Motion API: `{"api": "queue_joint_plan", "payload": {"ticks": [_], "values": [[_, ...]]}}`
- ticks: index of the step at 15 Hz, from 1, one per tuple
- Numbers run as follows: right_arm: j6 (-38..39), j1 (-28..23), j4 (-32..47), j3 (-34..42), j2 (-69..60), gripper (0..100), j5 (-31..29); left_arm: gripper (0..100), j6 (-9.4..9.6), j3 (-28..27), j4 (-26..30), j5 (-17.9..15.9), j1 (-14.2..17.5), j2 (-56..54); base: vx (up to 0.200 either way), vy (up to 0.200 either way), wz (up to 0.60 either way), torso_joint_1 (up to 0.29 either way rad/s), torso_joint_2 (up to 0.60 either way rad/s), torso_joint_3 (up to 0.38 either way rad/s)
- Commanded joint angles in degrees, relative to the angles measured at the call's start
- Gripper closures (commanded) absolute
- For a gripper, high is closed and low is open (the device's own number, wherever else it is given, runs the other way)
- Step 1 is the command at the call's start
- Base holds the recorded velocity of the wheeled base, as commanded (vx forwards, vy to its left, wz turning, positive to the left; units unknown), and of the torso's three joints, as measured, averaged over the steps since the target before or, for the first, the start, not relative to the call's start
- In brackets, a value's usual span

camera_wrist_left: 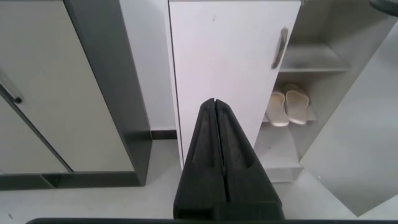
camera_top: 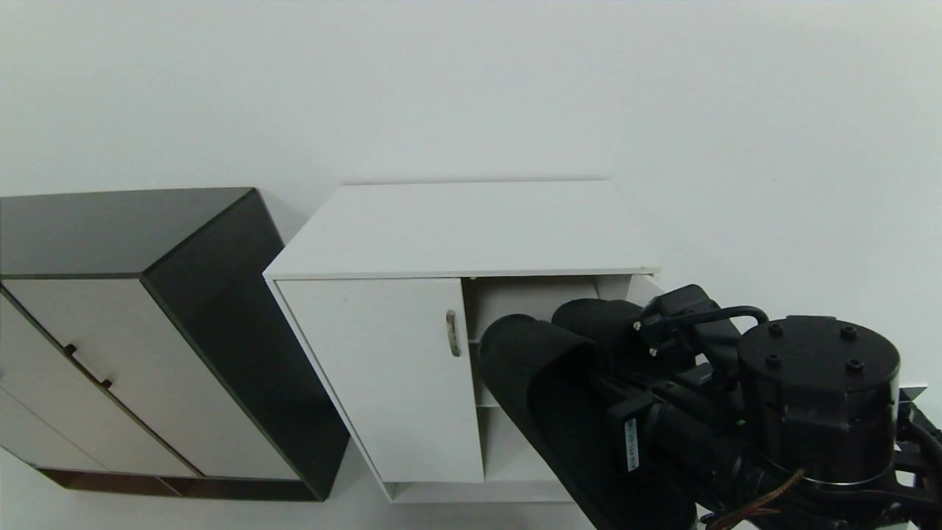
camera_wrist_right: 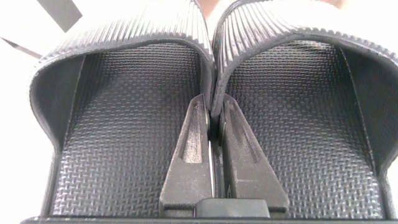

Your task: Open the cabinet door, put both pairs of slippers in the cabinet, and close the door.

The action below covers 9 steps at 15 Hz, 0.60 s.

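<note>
I'm holding the right gripper (camera_wrist_right: 212,106) clamped on the black slippers (camera_top: 541,375), arm raised before the cabinet (camera_top: 456,232) opening. Left gripper (camera_wrist_left: 215,109) is hanging empty, fingers pressed together, facing the cabinet's closed door.

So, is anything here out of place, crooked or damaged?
Nothing stands out. The white slippers lie side by side on a cabinet shelf; the right hand pinches the black slippers together evenly.
</note>
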Motion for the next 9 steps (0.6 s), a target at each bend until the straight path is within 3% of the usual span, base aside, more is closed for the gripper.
{"api": "queue_joint_plan", "payload": {"ticks": [1, 9], "values": [[0.01, 0.03, -0.01, 0.04, 0.14, 100, -0.1, 100, 0.0, -0.09, 0.0, 0.03, 0.01, 0.07, 0.0, 0.0, 0.0, -0.222, 0.54, 0.305], [0.01, 0.03, -0.01, 0.13, 0.32, 100, -0.1, 100, 0.0, 0.0, 0.0, 0.03, 0.01, 0.07, 0.0, 0.0, 0.0, -0.21, 0.53, 0.315]]}}
